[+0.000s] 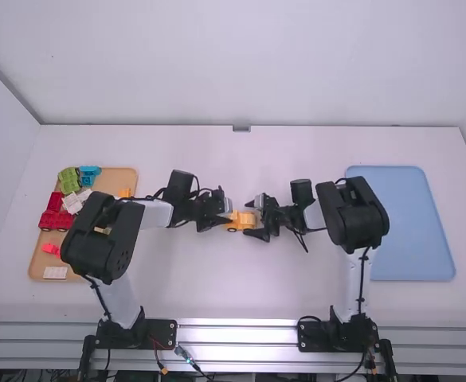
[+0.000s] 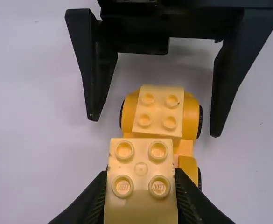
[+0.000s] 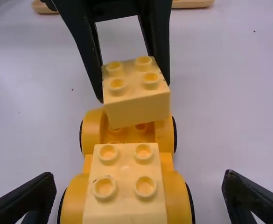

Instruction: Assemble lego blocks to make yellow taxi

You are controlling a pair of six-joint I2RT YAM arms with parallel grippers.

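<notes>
We see smooth, slightly glossy yellow plastic on the held brick (image 2: 141,186) and car base (image 3: 73,203), above a smooth, matt white tabletop (image 1: 296,294).

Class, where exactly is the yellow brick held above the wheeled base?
In the right wrist view, the yellow brick is pinched in the left hand, tilted over the far end of the wheeled base, beside the mounted brick.
</notes>
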